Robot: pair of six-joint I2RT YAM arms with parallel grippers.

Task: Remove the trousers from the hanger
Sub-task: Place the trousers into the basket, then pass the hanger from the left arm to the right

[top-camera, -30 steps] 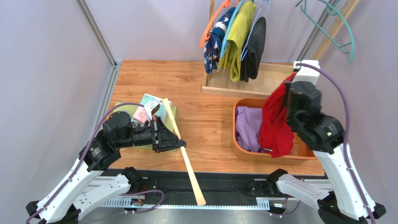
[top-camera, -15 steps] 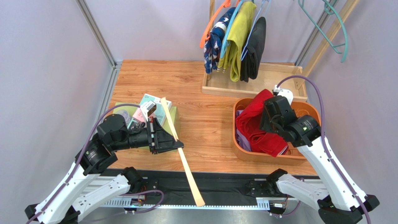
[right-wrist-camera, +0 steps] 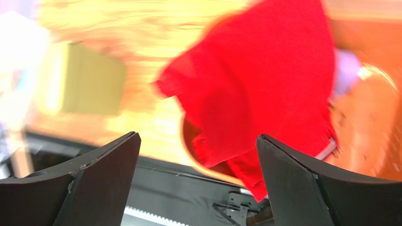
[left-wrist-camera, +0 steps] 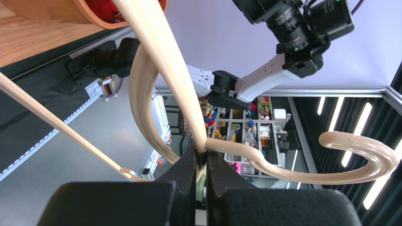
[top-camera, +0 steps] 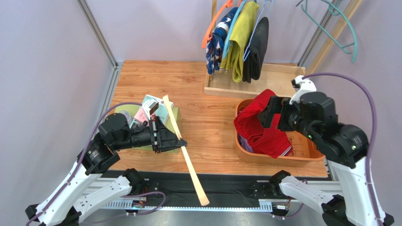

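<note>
The view is blurred. A bright red soft cloth garment (right-wrist-camera: pixel 255 80) lies heaped over the near left rim of a round orange-brown basket (right-wrist-camera: pixel 372 108), with a patch of lilac cloth (right-wrist-camera: pixel 347 70) just to its right. The black end effector (right-wrist-camera: pixel 197 136) hangs above with fingers (right-wrist-camera: pixel 104 179) spread wide, gripping nothing. Left, on the wooden table (right-wrist-camera: pixel 141 28), sits a yellow-green box (right-wrist-camera: pixel 89 84).

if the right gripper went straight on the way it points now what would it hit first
Likely the red trousers, heaped in the orange basket: the open right gripper points at them in its wrist view. That view is blurred, so the gap is unclear.
</note>
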